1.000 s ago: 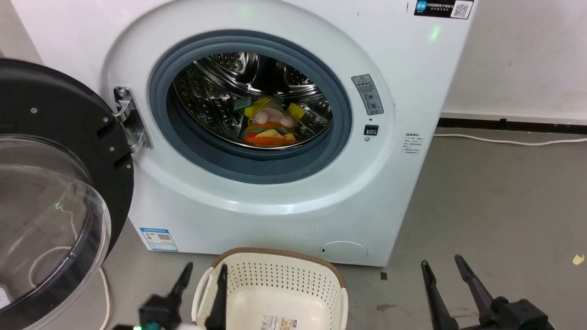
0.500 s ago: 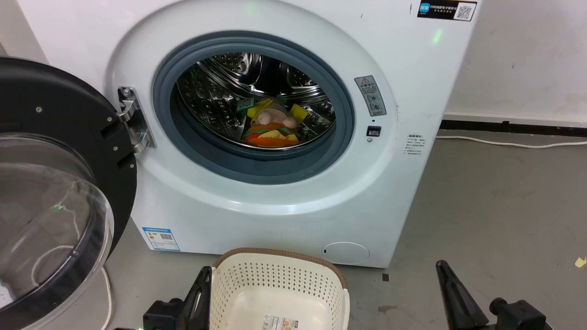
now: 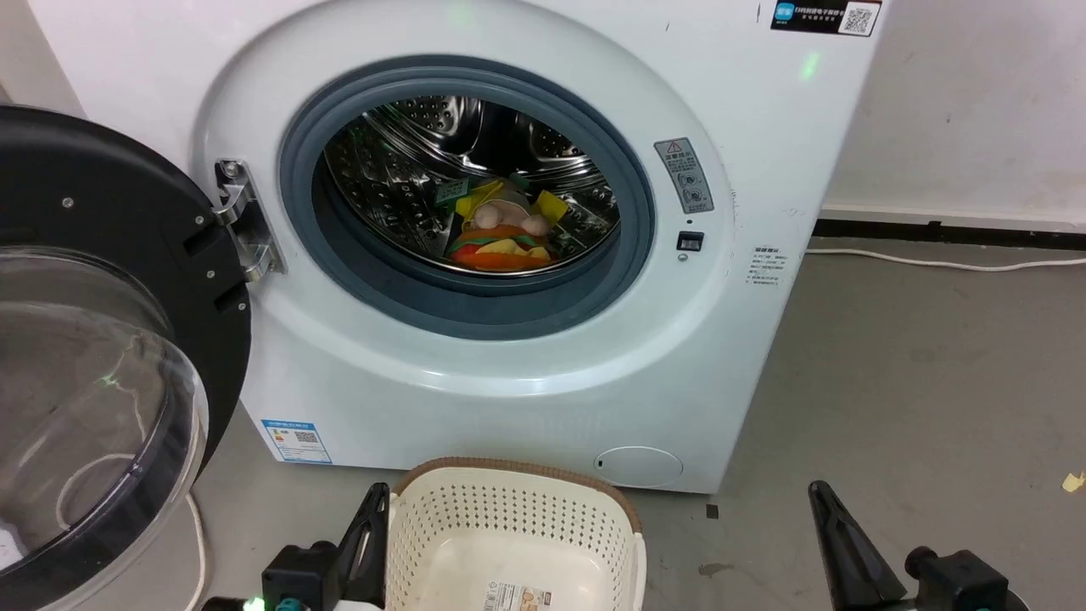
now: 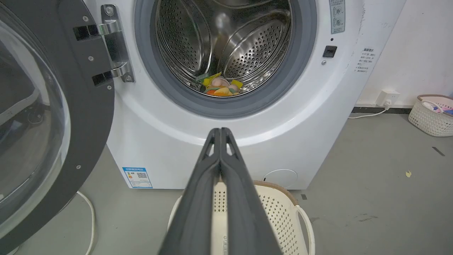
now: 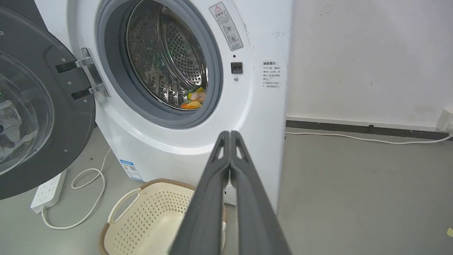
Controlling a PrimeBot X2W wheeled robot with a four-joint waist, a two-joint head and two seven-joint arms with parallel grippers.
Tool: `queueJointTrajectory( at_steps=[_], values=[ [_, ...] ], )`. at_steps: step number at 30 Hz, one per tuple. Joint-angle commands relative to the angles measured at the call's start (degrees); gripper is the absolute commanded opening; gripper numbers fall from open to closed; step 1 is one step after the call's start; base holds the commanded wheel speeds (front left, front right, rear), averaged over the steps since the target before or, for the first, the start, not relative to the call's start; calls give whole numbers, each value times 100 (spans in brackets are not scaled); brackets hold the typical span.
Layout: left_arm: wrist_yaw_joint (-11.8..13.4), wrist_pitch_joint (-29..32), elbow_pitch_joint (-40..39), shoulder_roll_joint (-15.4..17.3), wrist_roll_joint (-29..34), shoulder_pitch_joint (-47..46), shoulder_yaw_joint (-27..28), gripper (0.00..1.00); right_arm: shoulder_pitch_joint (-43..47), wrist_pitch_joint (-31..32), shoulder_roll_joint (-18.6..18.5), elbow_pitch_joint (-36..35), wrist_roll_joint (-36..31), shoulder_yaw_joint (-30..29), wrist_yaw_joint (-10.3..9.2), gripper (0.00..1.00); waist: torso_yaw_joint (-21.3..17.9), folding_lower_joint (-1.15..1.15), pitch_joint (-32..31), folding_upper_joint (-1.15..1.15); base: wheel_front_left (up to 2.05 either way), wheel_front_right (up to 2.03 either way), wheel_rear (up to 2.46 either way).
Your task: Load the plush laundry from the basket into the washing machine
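Lying at the bottom of the shiny perforated drum (image 3: 399, 170), the plush laundry (image 3: 501, 233) is inside the washing machine (image 3: 509, 390), just left of centre in the upper half of the head view. Its pink doll part with yellow hair sits above the orange burger with green, red and yellow layers. The grey rubber ring (image 3: 475, 310) circles the port. The door (image 3: 93, 339), black-rimmed with a clear dome, stands swung wide open at the left of the frame, hung on a metal hinge (image 3: 242, 221) at the port's left side.

The basket (image 3: 509, 509) stands on the grey floor (image 3: 916, 382) at the bottom centre of the head view, near the machine's front. Its brown rim faces the machine, and a paper label (image 3: 516, 596) lies on its inner bottom.

In the left wrist view, the left gripper (image 4: 220, 132) rises from the bottom centre with its two dark fingers pressed together and nothing between them, the tips in front of the white panel below the port. In the head view it is at the lower left, just beside the basket's left rim.

The right gripper (image 5: 230, 134) is likewise closed on nothing in the right wrist view. In the head view it is at the lower right, well apart from the basket.

A white power strip (image 5: 47, 191) with a looped cable (image 5: 88, 198) lies on the floor at the lower left of the right wrist view. A second pale basket (image 4: 431, 115) stands at the right edge of the left wrist view.
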Motion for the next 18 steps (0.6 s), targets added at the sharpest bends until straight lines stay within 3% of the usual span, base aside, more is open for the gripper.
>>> queueJointTrajectory(
  at_steps=[1,18],
  values=[
    [-49,40,-45,-43,97,-15,77,0,-81,42,-2,-33,-55,-27,6,0,-5,0,3,0,0,0,0],
    [-227,227,-138,-223,384,-31,388,0,-171,226,-3,-83,-172,-96,11,0,-45,0,28,0,0,0,0]
  ],
)
